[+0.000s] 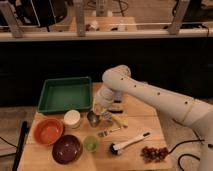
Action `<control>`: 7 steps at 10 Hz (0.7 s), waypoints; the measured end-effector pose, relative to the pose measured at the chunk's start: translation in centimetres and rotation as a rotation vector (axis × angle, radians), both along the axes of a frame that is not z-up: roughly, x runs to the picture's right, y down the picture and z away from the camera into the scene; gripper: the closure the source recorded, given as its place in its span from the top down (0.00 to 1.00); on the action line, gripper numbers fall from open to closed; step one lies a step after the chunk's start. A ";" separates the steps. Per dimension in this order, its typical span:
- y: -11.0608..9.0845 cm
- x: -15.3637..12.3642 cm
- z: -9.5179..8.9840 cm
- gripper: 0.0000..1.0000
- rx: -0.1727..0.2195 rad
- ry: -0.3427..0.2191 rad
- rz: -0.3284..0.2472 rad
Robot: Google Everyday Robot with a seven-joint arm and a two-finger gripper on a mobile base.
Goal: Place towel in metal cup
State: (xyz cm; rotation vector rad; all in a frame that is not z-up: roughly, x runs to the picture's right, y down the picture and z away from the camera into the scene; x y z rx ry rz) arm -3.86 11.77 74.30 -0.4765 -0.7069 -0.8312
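Observation:
The metal cup (92,119) stands upright on the wooden table (142,125), just right of a white cup (72,119). My gripper (102,110) hangs at the end of the white arm, directly above and slightly right of the metal cup, close to its rim. I cannot make out the towel; if it is at the gripper, the wrist hides it.
A green tray (65,95) lies at the back left. An orange bowl (48,131), a purple bowl (67,148) and a small green cup (90,143) stand at the front left. A yellow item (118,120), a white brush (129,142) and grapes (154,153) lie to the right.

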 end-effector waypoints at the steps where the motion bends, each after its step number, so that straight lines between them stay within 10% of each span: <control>1: -0.5 -0.2 -0.5 0.03 0.007 -0.004 -0.007; 7: -3.5 -2.2 -4.8 0.03 0.043 -0.047 -0.080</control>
